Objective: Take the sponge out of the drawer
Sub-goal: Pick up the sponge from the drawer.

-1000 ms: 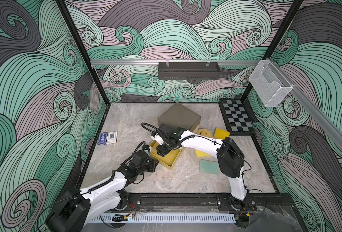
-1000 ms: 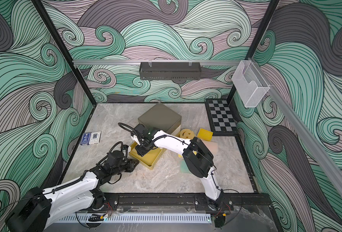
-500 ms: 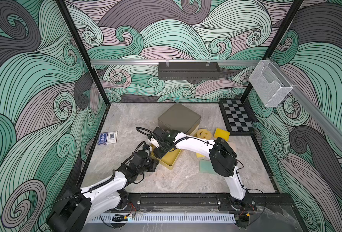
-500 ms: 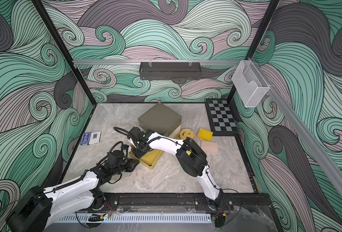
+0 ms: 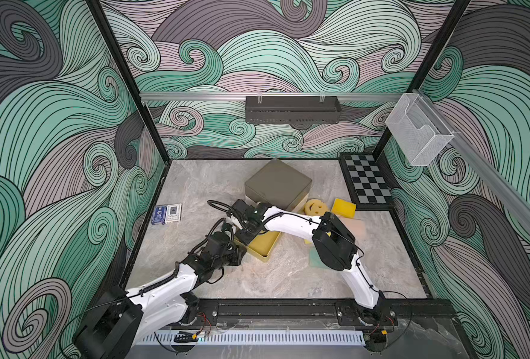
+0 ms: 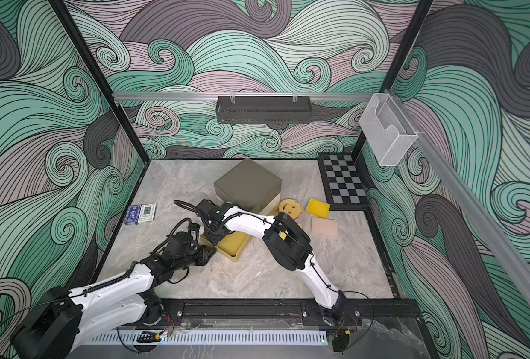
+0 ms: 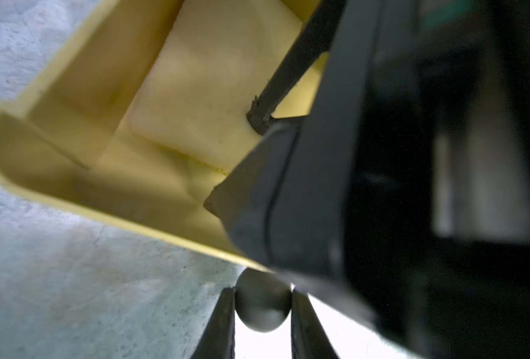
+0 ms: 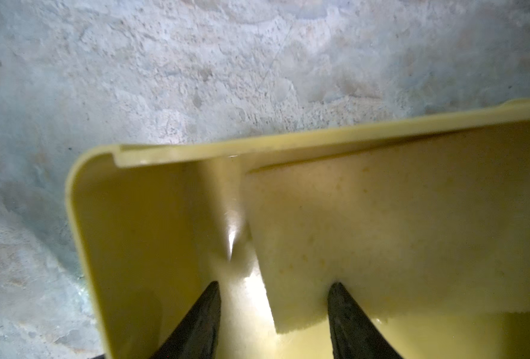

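We're over the yellow drawer (image 5: 265, 247), drawn out onto the counter (image 5: 288, 279) in front of the dark box (image 5: 277, 183), with the right arm crossing the space between them. The left tool (image 7: 262, 293) is clamped on the drawer's round dark knob (image 7: 262, 314), one finger touching each side of it. And there's the sponge (image 8: 381, 233): pale yellow, lying flat on the drawer floor, close along one of the walls. The right tool (image 8: 274, 289) reaches down inside the drawer with its fingers apart. One fingertip (image 8: 346, 310) sits on the sponge's top near its edge, and the other comes down on the bare floor just beside it, so the sponge's edge lies between them and the tool isn't closed on it. Out on the counter, on the right of the box, we see a smiley-face pad (image 5: 315, 206), a yellow block (image 5: 343, 207) and a pink pad (image 6: 324, 226). Two card boxes (image 5: 166, 214) lie side by side on the left
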Controlling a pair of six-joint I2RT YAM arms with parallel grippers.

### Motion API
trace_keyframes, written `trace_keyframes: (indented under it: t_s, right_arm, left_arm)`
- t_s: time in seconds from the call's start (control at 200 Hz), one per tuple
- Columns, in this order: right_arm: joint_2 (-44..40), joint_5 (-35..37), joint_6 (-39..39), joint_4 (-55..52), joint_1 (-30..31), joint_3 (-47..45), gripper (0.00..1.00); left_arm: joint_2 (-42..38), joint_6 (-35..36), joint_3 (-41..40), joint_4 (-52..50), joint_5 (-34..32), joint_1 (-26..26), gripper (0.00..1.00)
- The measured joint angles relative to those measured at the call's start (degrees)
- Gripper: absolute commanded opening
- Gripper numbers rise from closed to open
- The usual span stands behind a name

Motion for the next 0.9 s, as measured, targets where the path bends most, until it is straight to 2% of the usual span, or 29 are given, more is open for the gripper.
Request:
trace_keyframes:
  t_s: [0.105,0.23,0.34,0.6,0.751,0.901]
  right_arm:
    - [0.83,1.92,-0.13,0.04,0.17,0.76,0.41]
    - [1.27,4.13,0.02,0.22,0.22,1.07,0.09]
    - [-0.39,4.48,0.83,2.12,0.22,-1.62,0.0]
    - [-10.1,1.79,3.19,2.16,0.74,-13.99,0.0]
    - [-21.53,-1.97,4.35,1.57,2.86,-21.73,0.0]
    - [-33.38,-5.09,6.08,0.74,6.21,-24.26,0.0]
  left_arm:
    - [0.2,0.02,0.04,0.07,0.04,0.0,0.17]
    - [0.2,0.07,0.11,0.0,0.04,0.0,0.17]
    - [0.2,0.07,0.11,0.0,0.02,0.0,0.17]
    - [0.24,0.13,0.11,0.04,0.07,-0.02,0.18]
    - [0.22,0.15,0.11,0.04,0.07,-0.02,0.18]
    - [0.26,0.22,0.13,0.07,0.07,-0.02,0.18]
